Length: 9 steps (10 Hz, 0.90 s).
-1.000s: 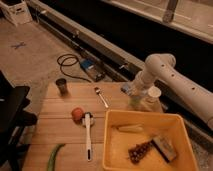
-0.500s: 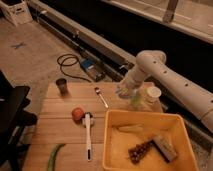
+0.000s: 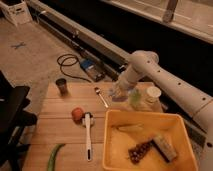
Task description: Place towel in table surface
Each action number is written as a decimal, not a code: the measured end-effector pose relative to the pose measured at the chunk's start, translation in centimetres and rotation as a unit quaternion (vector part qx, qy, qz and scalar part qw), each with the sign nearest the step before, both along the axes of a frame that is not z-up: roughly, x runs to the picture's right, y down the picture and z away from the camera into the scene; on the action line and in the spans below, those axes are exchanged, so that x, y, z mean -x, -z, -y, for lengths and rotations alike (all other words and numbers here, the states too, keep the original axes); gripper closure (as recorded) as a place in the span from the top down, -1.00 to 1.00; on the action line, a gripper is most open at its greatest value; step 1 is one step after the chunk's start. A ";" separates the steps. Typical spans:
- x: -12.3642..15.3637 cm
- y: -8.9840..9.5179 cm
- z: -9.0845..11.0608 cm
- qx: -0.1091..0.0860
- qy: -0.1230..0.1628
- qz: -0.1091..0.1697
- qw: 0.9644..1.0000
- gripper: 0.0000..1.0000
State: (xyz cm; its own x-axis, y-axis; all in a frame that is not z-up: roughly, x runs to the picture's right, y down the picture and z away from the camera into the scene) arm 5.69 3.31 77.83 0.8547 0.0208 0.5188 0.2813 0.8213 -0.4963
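Well, right of the small dark cup (image 3: pixel 61 86) and the metal spoon (image 3: pixel 101 96) on the slatted wooden table (image 3: pixel 57 127), the gripper (image 3: pixel 120 91) hangs well above the wood at what looks like a pale crumpled towel (image 3: pixel 115 96) on the far side, clamped or loose I cannot tell, and it should lay the towel flat, short of the greenish bottle (image 3: pixel 135 98).

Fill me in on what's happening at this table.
A white robot arm reaches over the far side of the wooden table, its gripper well above the wood near the spoon and a small bottle. A pale bundle at the gripper looks like the towel, though whether it is gripped or already resting on the wood is unclear. The yellow bin, the dark cup and the red fruit sit untouched.
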 end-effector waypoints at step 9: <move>17.6 -2.4 0.3 0.031 0.086 0.137 0.986 -1.00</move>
